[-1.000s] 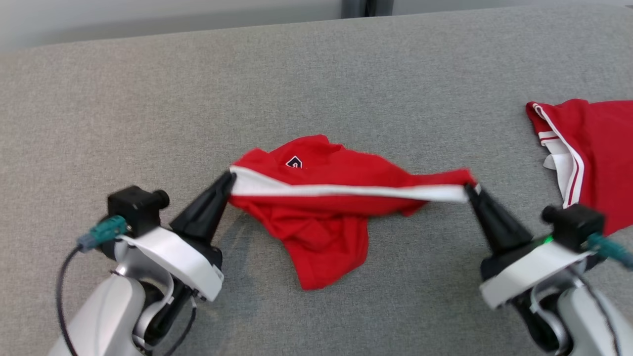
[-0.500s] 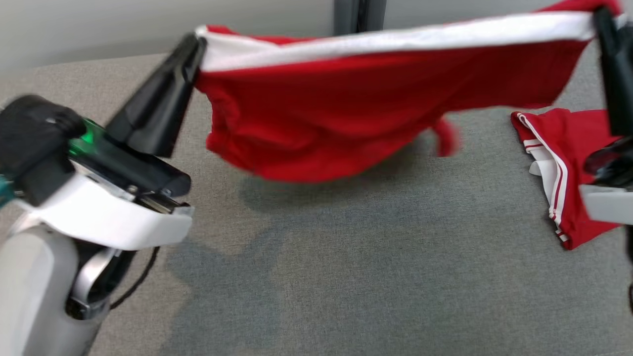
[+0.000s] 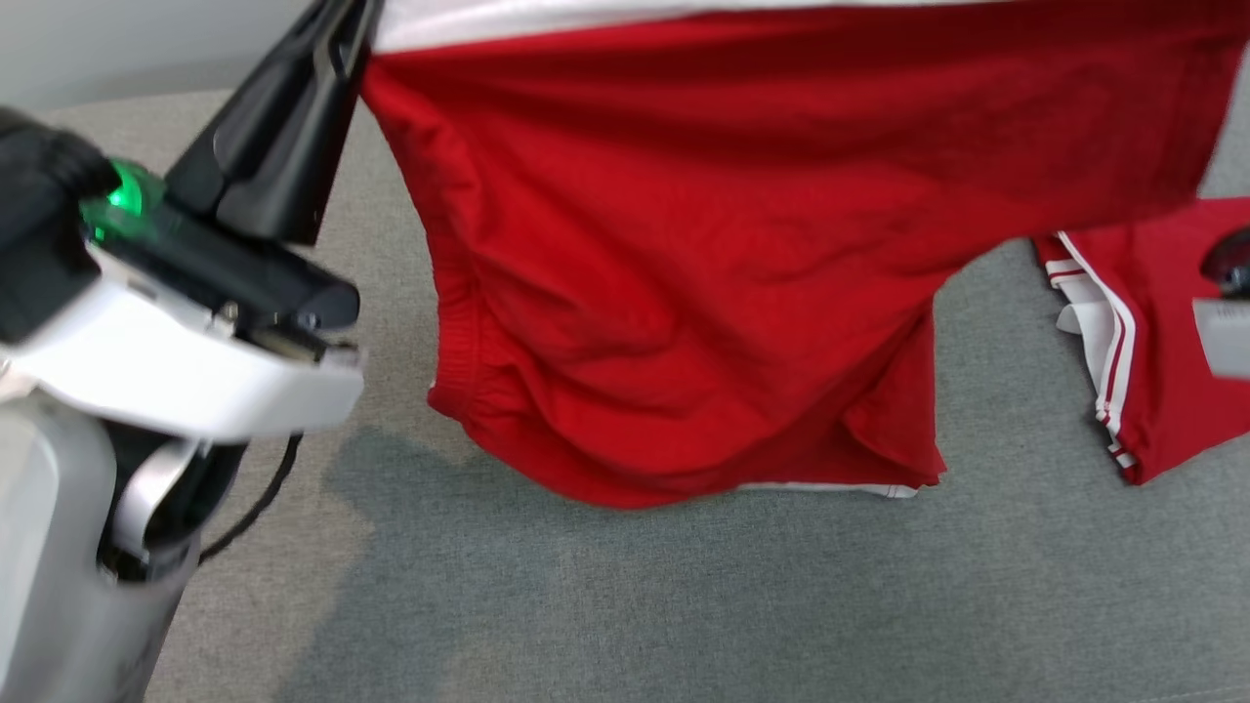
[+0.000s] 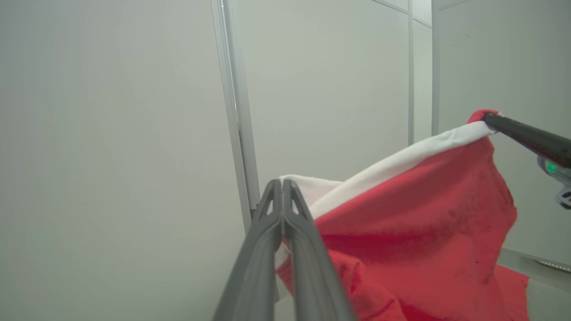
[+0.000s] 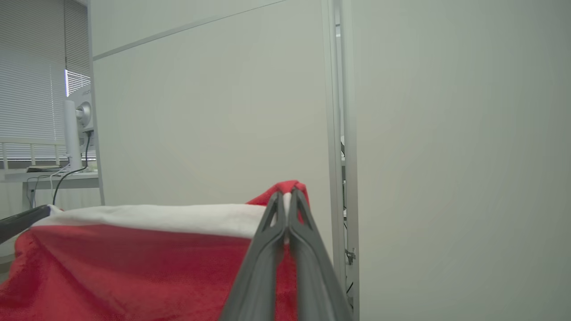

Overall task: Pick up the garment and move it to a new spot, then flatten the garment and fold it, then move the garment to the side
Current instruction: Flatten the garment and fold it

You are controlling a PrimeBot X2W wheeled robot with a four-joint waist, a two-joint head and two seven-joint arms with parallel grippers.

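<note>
Red garment hangs wrinkled over the bench, white band stretched between left gripper and right gripper, both clamped on it.

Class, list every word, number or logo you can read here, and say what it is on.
None can be read.
The held red garment shows plain cloth and a white band.
The second red garment bears white stripes, no letters.
A faint mark on the pale device by the window is too small to read.
</note>
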